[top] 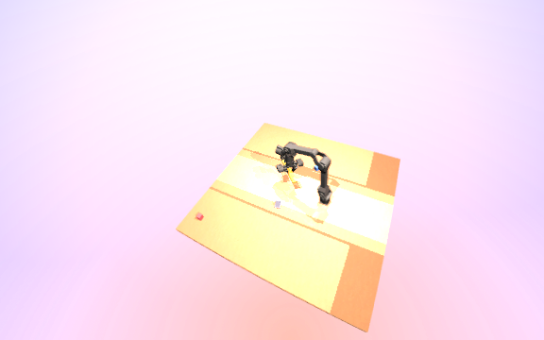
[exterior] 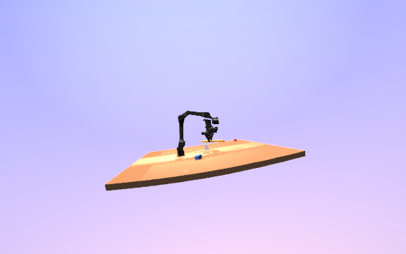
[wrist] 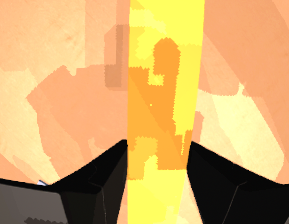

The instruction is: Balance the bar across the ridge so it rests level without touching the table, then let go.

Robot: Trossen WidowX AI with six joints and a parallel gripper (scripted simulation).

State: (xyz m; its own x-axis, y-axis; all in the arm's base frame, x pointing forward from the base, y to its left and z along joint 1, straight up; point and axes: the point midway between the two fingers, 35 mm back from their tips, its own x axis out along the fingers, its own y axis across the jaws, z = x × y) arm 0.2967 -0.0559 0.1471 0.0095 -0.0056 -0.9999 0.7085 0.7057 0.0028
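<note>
The yellow bar (top: pixel 294 179) (exterior: pixel 219 141) (wrist: pixel 165 25) is held in the air above the table and looks about level in the exterior view. My gripper (top: pixel 290 171) (exterior: pixel 209 140) (wrist: pixel 156 147) is shut on the bar, with one finger on each side of it in the wrist view. The small pale ridge (top: pixel 278 204) (exterior: pixel 206 147) stands on the table, apart from the bar. In the top view it is below and left of the bar's near end. Its fine shape is too small to tell.
A blue block (top: pixel 316 168) (exterior: pixel 198 156) lies on the table (top: pixel 263 250) (exterior: pixel 259 159), partly behind the arm in the top view. A small red block (top: pixel 199 216) (exterior: pixel 235 140) lies near the table's left corner in the top view. Light and shadow patches cross the table top.
</note>
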